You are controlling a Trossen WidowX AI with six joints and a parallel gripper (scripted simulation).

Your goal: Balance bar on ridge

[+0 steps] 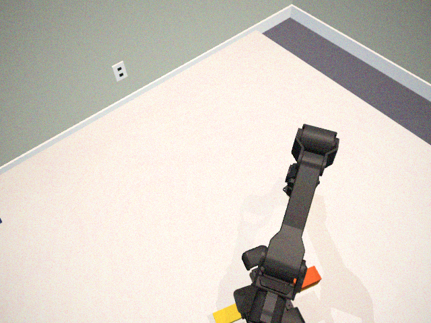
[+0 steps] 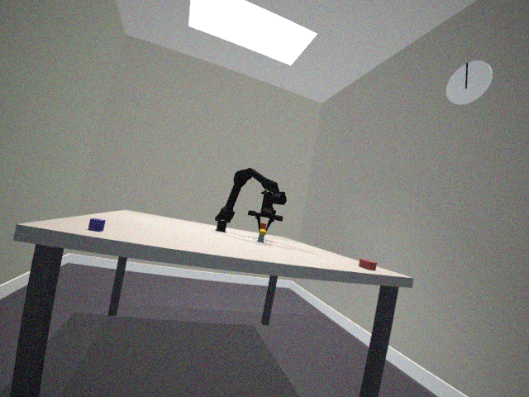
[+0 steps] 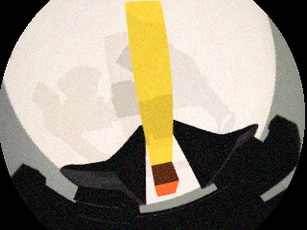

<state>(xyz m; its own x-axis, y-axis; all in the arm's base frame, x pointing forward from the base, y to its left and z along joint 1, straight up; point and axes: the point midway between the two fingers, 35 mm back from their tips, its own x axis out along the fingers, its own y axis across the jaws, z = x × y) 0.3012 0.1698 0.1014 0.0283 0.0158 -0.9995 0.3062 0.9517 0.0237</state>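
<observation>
1. The bar [image 1: 226,313] [image 2: 263,231] [image 3: 153,62] was in the grip of the gripper [image 1: 271,305] [image 2: 262,228] [image 3: 156,126], and it was above the table [image 1: 156,191] [image 2: 170,241] [image 3: 62,53].
2. The gripper was clenched on the bar, with its two black fingers only partly apart, one at each side of it.
3. One end of the bar was yellow and the other was orange-red; in the wrist view, a dark brown face showed between these colours.
4. In the top view, the yellow end came out at one side of the gripper and the orange-red end at the other, while the arm [image 1: 301,204] [image 2: 232,196] covered the middle.
5. Below the bar, in the exterior view, stood a small blue-grey piece [image 2: 260,238], which could be the ridge. I could not tell if the bar touched it, or if the bar was fully level.
6. A blue block [image 2: 96,224] and a red block [image 2: 367,264] were on the table, both well apart from the gripper.
7. On the walls were a white socket [image 1: 119,70] and a round clock [image 2: 474,82].
</observation>
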